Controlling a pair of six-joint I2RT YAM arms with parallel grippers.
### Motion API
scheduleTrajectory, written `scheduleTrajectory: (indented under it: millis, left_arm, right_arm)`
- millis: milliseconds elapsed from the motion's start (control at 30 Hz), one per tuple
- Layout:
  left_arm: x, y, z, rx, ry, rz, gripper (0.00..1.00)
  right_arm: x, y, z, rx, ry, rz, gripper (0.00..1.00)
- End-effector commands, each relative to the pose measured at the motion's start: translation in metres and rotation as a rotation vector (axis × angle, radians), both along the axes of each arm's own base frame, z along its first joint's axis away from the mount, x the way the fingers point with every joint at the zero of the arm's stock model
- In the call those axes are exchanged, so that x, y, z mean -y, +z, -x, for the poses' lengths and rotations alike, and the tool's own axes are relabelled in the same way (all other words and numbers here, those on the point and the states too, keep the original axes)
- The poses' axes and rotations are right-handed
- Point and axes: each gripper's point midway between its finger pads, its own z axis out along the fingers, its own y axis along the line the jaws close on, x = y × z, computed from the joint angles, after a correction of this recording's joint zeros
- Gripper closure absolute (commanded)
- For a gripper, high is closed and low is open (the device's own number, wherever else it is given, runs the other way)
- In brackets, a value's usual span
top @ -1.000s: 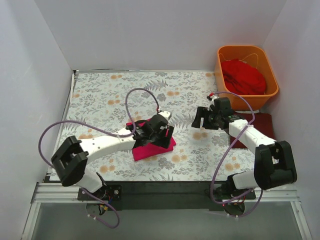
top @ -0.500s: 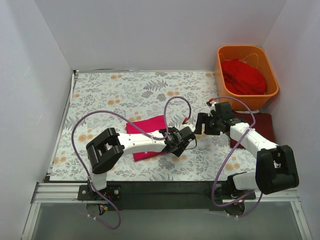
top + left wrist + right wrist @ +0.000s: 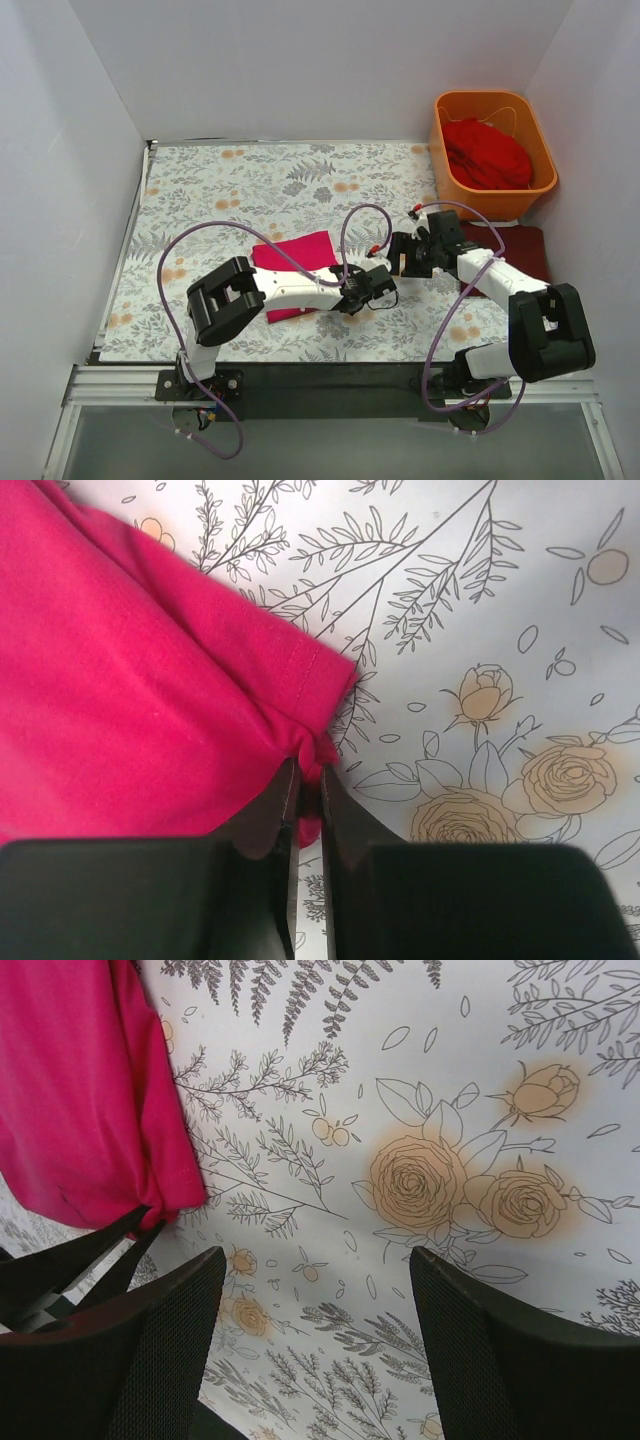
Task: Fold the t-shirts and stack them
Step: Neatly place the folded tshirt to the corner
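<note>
A folded magenta-pink t-shirt (image 3: 296,250) lies mid-table under my left arm. My left gripper (image 3: 368,288) is at its right edge, shut on a small fold of the hem (image 3: 318,748); in the left wrist view the pink t-shirt (image 3: 130,680) fills the left side with my left gripper (image 3: 310,772) pinching it. My right gripper (image 3: 402,256) hovers open just right of that spot, over bare cloth, with nothing between its fingers; in its own view my right gripper (image 3: 318,1257) faces the pink t-shirt (image 3: 80,1090). A maroon t-shirt (image 3: 522,245) lies at the right edge. A scarlet t-shirt (image 3: 488,152) sits bunched in the tub.
A grey floral-print cloth (image 3: 230,190) covers the table. The orange plastic tub (image 3: 445,140) stands at the back right corner. White walls close in the left, back and right sides. Purple cables loop over both arms.
My left arm moved down to the pink t-shirt's right edge and its jaws closed on the hem. My right gripper drifted slightly toward the front, staying open.
</note>
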Motion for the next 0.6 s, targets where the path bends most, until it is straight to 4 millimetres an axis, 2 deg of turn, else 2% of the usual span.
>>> scheduleTrajectory:
  millis: [0, 133, 167, 233, 267, 400, 567]
  left_arm:
    - [-0.006, 0.0, 0.003, 0.002, 0.014, -0.023, 1.0]
    - [-0.005, 0.014, 0.009, -0.007, 0.024, 0.053, 1.0]
    - [-0.002, 0.026, 0.009, 0.003, 0.026, 0.103, 1.0]
    - [-0.002, 0.031, 0.012, -0.001, 0.033, 0.15, 1.0]
    - [0.0, 0.042, 0.013, 0.007, 0.032, 0.189, 1.0]
    - [0.0, 0.052, 0.019, -0.006, 0.032, 0.25, 1.0]
    - [-0.003, 0.05, 0.022, -0.015, 0.041, 0.264, 1.0]
  right_arm:
    - [-0.016, 0.004, -0.001, 0.013, 0.032, -0.075, 0.2]
    - [-0.035, 0.0, 0.006, -0.024, 0.041, -0.15, 0.2]
    - [-0.046, 0.003, 0.007, -0.035, 0.047, -0.195, 0.2]
    - [-0.061, 0.005, 0.01, -0.028, 0.062, -0.241, 0.19]
    - [-0.069, 0.006, 0.009, -0.034, 0.043, -0.287, 0.19]
    - [-0.094, 0.006, 0.01, -0.072, 0.028, -0.355, 0.19]
    - [-0.13, 0.006, 0.016, -0.098, 0.075, -0.375, 0.2]
